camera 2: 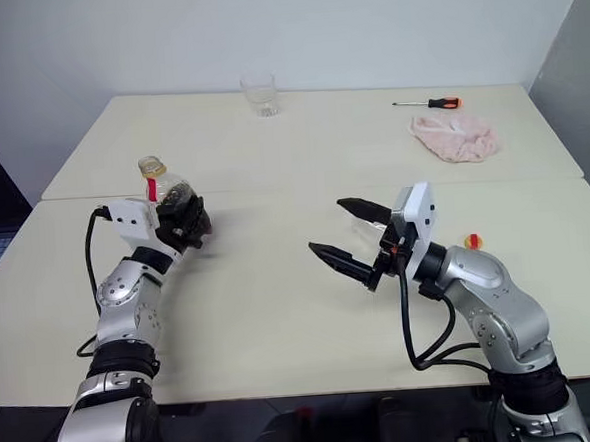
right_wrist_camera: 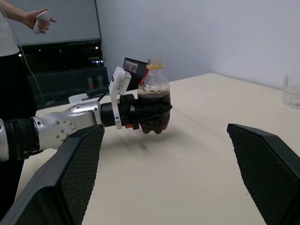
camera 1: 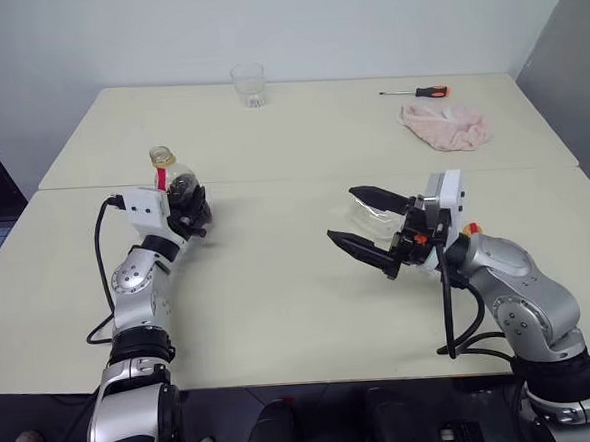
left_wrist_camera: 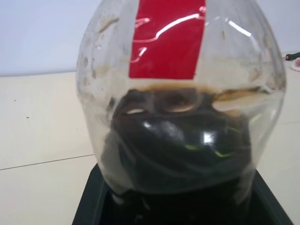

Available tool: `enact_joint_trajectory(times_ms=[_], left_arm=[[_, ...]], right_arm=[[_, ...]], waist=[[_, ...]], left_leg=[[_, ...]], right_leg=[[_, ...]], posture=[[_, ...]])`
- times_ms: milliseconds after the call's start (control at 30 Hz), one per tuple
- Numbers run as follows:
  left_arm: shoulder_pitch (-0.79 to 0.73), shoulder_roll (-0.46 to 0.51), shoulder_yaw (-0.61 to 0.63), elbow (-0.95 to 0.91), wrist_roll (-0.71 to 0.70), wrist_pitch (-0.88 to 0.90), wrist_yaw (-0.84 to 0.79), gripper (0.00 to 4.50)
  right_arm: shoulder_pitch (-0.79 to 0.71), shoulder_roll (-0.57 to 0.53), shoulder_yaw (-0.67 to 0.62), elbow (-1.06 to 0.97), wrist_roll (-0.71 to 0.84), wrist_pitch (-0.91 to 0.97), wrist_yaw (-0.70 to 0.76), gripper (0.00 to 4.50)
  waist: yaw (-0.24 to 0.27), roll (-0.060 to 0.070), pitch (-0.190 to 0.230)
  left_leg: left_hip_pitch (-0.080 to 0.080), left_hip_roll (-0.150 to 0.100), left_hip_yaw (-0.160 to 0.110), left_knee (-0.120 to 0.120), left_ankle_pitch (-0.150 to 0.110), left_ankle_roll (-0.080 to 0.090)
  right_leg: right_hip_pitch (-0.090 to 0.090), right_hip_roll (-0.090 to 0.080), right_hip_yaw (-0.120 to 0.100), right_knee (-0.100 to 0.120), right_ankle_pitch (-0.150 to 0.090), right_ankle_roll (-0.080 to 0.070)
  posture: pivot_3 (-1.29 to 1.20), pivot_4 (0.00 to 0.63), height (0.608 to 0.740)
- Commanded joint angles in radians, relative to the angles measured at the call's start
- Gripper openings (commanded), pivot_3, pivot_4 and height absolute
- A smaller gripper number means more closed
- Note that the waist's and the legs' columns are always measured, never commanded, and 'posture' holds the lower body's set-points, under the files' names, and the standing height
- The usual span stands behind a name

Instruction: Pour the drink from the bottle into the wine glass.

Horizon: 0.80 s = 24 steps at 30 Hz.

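Note:
My left gripper [camera 1: 187, 210] is shut on the bottle [camera 1: 172, 175], a squat clear bottle with a red strip at the neck, held upright just above the table's left side. The drink [left_wrist_camera: 183, 140], nearly black, fills its lower half. My right gripper [camera 2: 327, 226] hangs open over the middle of the table, pointing left toward the bottle [right_wrist_camera: 153, 101], with nothing between its fingers. A clear glassy shape [camera 1: 373, 214] lies just behind those fingers. I cannot tell whether it is the wine glass.
A short clear tumbler [camera 1: 250, 84] stands at the far edge of the cream table [camera 1: 281, 312]. An orange-handled screwdriver [camera 1: 417, 92] and a pink cloth [camera 1: 448, 126] lie far right. A small orange piece [camera 2: 472, 240] rests beside my right arm. A person's hand [right_wrist_camera: 42, 18] holds a controller beyond the table.

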Motion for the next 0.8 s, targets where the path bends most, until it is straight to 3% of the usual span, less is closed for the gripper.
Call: enact_joint_trajectory(times_ms=[33,67,167,367,800], left_arm=[[-0.017,0.000,0.022,-0.024,-0.012,-0.038,-0.011,1.70],[-0.015,-0.001,0.022,-0.024,-0.013,-0.039,-0.013,1.70],[-0.012,-0.002,0.024,-0.021,-0.014,-0.040,-0.018,2.42],[-0.017,-0.002,0.027,-0.012,-0.015,-0.038,-0.024,4.37],[0.007,-0.003,0.039,-0.068,-0.029,-0.014,-0.033,4.47]], right_arm=[[-0.018,0.003,-0.012,-0.015,-0.007,-0.030,0.004,4.48],[-0.019,0.003,-0.012,-0.014,-0.008,-0.031,0.003,4.48],[-0.023,0.008,-0.012,-0.009,-0.015,-0.034,-0.001,4.50],[-0.032,0.017,-0.017,0.001,-0.024,-0.032,-0.003,4.50],[-0.035,0.009,-0.026,0.009,-0.033,-0.035,-0.002,4.50]], waist=[[0.000,0.000,0.000],[0.000,0.000,0.000],[0.000,0.000,0.000],[0.000,0.000,0.000],[0.000,0.000,0.000]], left_leg=[[0.000,0.000,0.000,0.000,0.000,0.000],[0.000,0.000,0.000,0.000,0.000,0.000],[0.000,0.000,0.000,0.000,0.000,0.000],[0.000,0.000,0.000,0.000,0.000,0.000],[0.000,0.000,0.000,0.000,0.000,0.000]], right_leg=[[0.000,0.000,0.000,0.000,0.000,0.000],[0.000,0.000,0.000,0.000,0.000,0.000],[0.000,0.000,0.000,0.000,0.000,0.000],[0.000,0.000,0.000,0.000,0.000,0.000],[0.000,0.000,0.000,0.000,0.000,0.000]], posture=[[0.00,0.150,0.740],[0.00,0.150,0.740],[0.00,0.150,0.740],[0.00,0.150,0.740],[0.00,0.150,0.740]])
